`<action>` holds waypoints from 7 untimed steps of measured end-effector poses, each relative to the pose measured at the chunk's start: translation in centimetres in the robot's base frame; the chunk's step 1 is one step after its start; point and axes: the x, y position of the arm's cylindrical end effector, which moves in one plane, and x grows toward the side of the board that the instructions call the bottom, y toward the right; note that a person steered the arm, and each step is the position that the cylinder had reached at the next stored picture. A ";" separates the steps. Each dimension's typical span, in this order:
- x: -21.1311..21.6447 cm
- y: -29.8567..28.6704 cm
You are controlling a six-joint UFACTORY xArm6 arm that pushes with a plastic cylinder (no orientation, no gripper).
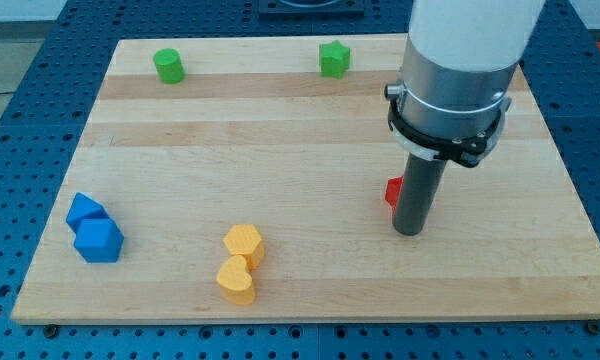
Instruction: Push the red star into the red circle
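My tip (409,230) rests on the wooden board (280,150) right of centre. The red star (392,191) is almost wholly hidden behind the rod; only a small red edge shows at the rod's left side, just above the tip. The red circle, which stood near the view's top right, is hidden behind the arm's wide white and grey body. Whether the rod touches the star cannot be told.
A green cylinder (168,66) and a green star (333,58) stand along the view's top. Two blue blocks (94,229) sit at the lower left. A yellow hexagon (244,243) and a yellow heart (235,280) sit at the bottom centre.
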 end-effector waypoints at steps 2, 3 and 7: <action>-1.5 -0.8; -3.6 -0.9; -8.6 6.7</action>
